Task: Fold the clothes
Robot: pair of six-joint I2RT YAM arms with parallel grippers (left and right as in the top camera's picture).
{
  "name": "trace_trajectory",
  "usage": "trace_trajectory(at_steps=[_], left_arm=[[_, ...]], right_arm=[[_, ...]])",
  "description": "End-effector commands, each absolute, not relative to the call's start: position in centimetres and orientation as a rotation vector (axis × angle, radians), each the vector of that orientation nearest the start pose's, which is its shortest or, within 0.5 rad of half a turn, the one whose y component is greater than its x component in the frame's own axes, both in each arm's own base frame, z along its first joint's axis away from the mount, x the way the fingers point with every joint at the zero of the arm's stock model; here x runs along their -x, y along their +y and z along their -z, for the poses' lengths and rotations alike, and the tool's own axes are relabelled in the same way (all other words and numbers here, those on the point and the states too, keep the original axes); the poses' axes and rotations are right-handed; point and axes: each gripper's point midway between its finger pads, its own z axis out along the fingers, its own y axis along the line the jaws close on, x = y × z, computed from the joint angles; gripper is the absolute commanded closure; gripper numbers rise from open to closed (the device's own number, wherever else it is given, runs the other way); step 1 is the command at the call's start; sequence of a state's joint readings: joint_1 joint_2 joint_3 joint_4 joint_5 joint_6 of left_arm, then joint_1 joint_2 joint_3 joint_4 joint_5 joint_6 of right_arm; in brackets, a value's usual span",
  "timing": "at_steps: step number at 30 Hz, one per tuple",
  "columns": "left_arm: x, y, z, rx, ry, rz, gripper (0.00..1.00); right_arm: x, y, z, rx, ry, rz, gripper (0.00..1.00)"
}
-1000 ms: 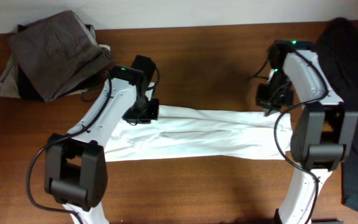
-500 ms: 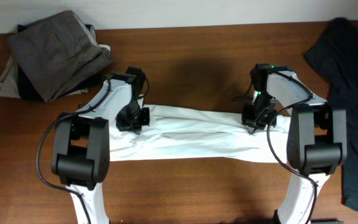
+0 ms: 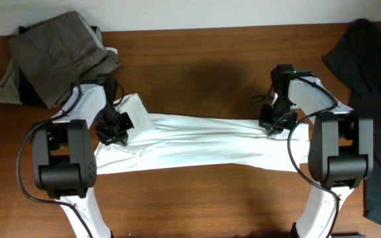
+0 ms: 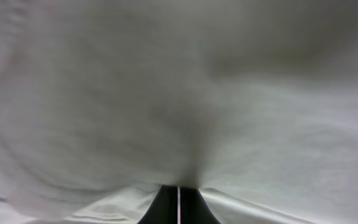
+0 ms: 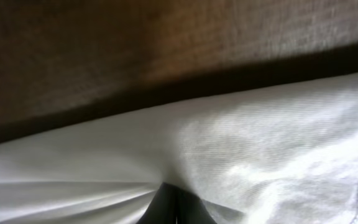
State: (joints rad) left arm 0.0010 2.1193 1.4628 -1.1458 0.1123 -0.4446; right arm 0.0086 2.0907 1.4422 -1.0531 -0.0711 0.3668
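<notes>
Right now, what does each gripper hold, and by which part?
Both pinch the white T-shirt: left gripper near its left end, right gripper at the edge of its right end.

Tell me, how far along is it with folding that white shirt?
Roughly midway, I'd guess. Done: the white T-shirt lies as a long narrow band across the table, apparently folded lengthwise. In hand: the left gripper and right gripper each pinch it near an end. Left: folding that band crosswise into a compact bundle.
</notes>
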Motion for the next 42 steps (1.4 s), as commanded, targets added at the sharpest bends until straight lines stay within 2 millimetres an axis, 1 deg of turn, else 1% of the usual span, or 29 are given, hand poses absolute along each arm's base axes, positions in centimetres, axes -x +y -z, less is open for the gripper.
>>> trace_trajectory(at_steps=[1,2,3,4,5,6,8,9,10,11,12,13,15,16,17,18,19,21,22,25,28,30,31,33,36,38,42], left_arm=[[-31.7,4.7,1.1,0.947,3.242,-0.261,0.95],[-31.8,5.1,0.5,0.964,3.222,-0.252,0.95],[-32.1,5.8,-0.4,0.988,3.185,-0.236,0.95],[-32.4,6.5,-1.7,1.010,3.136,-0.218,0.95],[-32.6,6.9,-2.8,1.021,3.103,-0.206,0.95],[-32.7,7.2,-3.9,1.029,3.068,-0.195,0.93],[-32.9,7.7,-6.4,1.033,2.999,-0.173,0.83],[-32.8,7.7,-8.2,1.022,2.955,-0.160,0.71],[-32.8,7.7,-9.4,1.015,2.927,-0.151,0.48],[-32.6,7.7,-10.9,1.003,2.886,-0.139,0.01],[-32.6,7.6,-12.0,0.992,2.857,-0.130,0.01],[-32.6,7.6,-12.9,0.985,2.831,-0.123,0.01],[-32.5,7.6,-13.8,0.977,2.802,-0.114,0.01],[-32.5,7.6,-14.3,0.974,2.787,-0.109,0.01],[-32.4,7.6,-14.4,0.973,2.786,-0.108,0.01],[-32.3,7.6,-14.4,0.974,2.789,-0.109,0.01],[-32.2,7.6,-14.3,0.976,2.796,-0.111,0.01],[-32.1,7.5,-14.3,0.976,2.799,-0.111,0.01],[-32.2,7.2,-14.3,0.975,2.804,-0.081,0.01],[-32.5,5.7,-14.2,0.970,2.820,0.048,0.01],[-32.5,5.6,-14.2,0.969,2.821,0.055,0.01],[-32.5,5.5,-14.2,0.968,2.823,0.063,0.01],[-32.4,5.4,-14.2,0.969,2.829,0.072,0.01],[-32.4,5.3,-14.2,0.968,2.829,0.081,0.01],[-32.4,5.3,-14.2,0.968,2.829,0.081,0.01],[-32.4,5.2,-14.2,0.968,2.829,0.082,0.01],[-32.4,5.2,-14.2,0.968,2.830,0.082,0.01]], right_arm=[[-36.5,-0.8,-0.2,-0.642,3.191,0.061,0.96],[-36.8,-0.9,-1.0,-0.640,3.181,0.059,0.96],[-37.4,-1.0,-2.5,-0.634,3.153,0.066,0.96],[-38.0,-1.5,-4.6,-0.628,3.117,0.097,0.96],[-38.2,-1.7,-5.9,-0.624,3.093,0.110,0.96],[-38.5,-1.9,-7.8,-0.619,3.058,0.114,0.96],[-38.4,-2.0,-11.3,-0.609,2.998,0.102,0.96],[-37.4,-2.0,-13.5,-0.592,2.977,0.096,0.93],[-36.8,-2.1,-14.1,-0.588,2.978,0.109,0.78],[-35.4,-2.7,-15.0,-0.602,2.999,0.156,0.57],[-34.4,-3.5,-15.1,-0.639,3.022,0.168,0.28],[-34.0,-4.2,-15.1,-0.684,3.028,0.157,0.01],[-34.1,-5.8,-14.9,-0.776,3.006,0.080,0.01],[-34.5,-6.1,-14.6,-0.667,3.024,-0.092,0.01],[-34.6,-5.8,-14.6,-0.570,3.036,-0.211,0.01],[-34.5,-5.5,-14.4,-0.433,3.037,-0.370,0.01],[-34.2,-5.6,-14.1,-0.385,3.030,-0.435,0.01],[-34.2,-5.6,-13.5,-0.368,2.998,-0.547,0.01],[-34.2,-5.3,-12.5,-0.374,2.966,-0.637,0.01],[-32.9,-4.1,-8.6,-0.387,2.972,-0.737,0.01],[-31.9,-3.0,-5.3,-0.389,2.951,-0.805,0.01],[-31.1,-2.2,-4.0,-0.373,2.940,-0.856,0.01],[-30.9,-1.7,-3.6,-0.326,2.926,-0.886,0.01],[-30.7,-1.4,-3.2,-0.315,2.916,-0.904,0.01],[-30.6,-1.1,-3.1,-0.297,2.917,-0.915,0.01],[-30.5,-0.3,-2.9,-0.266,2.924,-0.925,0.01],[-30.4,3.0,-2.4,-0.125,2.939,-0.957,0.01]])
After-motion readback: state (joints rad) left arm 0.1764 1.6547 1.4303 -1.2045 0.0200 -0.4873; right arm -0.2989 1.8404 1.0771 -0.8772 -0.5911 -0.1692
